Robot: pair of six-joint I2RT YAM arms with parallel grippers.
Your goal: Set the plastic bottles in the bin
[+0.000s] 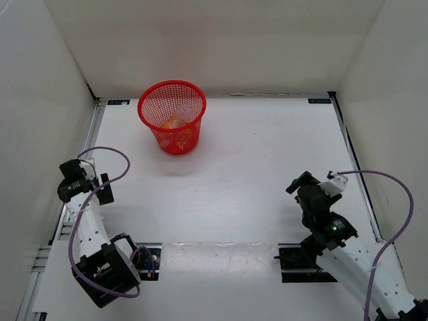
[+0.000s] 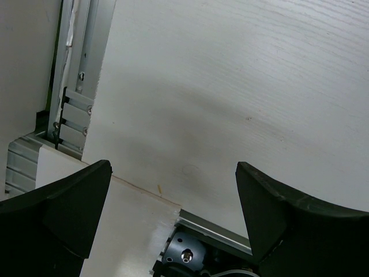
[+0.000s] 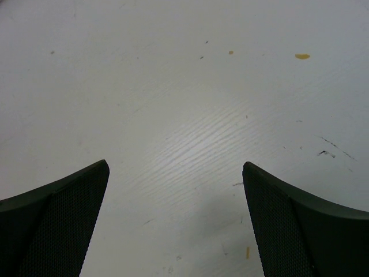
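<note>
two arms: the left arm (image 1: 85,227) and right arm (image 1: 358,257) sit at the near corners of the table (image 1: 267,147), well apart from the bin.
left gripper (image 2: 173,176): jaws wide apart with nothing between them; its wrist view shows bare white tabletop and a metal rail (image 2: 75,109) along the table's left edge.
right gripper (image 3: 176,173): jaws spread wide and holding nothing, over scuffed white tabletop with a few small yellow specks.
bin (image 1: 172,117): red mesh, upright, on the far left part of the table near the back wall.
plastic bottles (image 1: 172,122): inside the bin; orange contents show at the bottom, with a pale clear shape beside them; their number cannot be counted.
cables (image 1: 100,157): purple, one looping from each arm.
</note>
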